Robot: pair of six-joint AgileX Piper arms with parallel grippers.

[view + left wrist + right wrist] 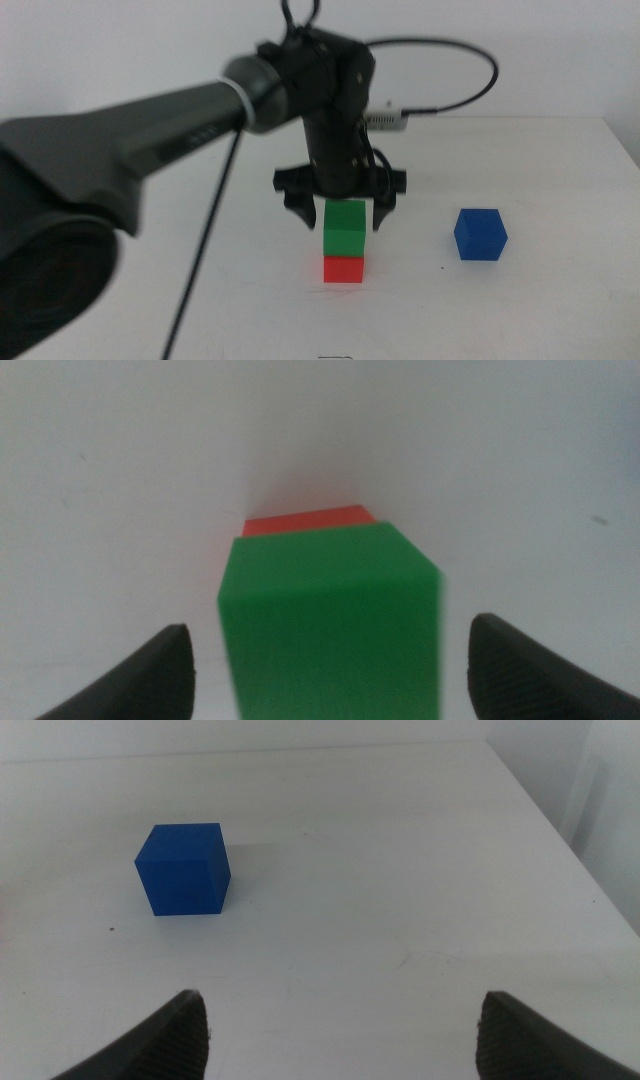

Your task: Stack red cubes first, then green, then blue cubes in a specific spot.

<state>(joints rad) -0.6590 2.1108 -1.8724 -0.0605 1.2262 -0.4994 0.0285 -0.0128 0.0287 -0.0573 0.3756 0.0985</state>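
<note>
Straddling green cube atop red cube: left end effector, released.

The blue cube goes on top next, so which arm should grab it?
Probably the right. The right gripper is open and faces the blue cube with bare table between. The left gripper straddles the green cube on the red cube.
</note>
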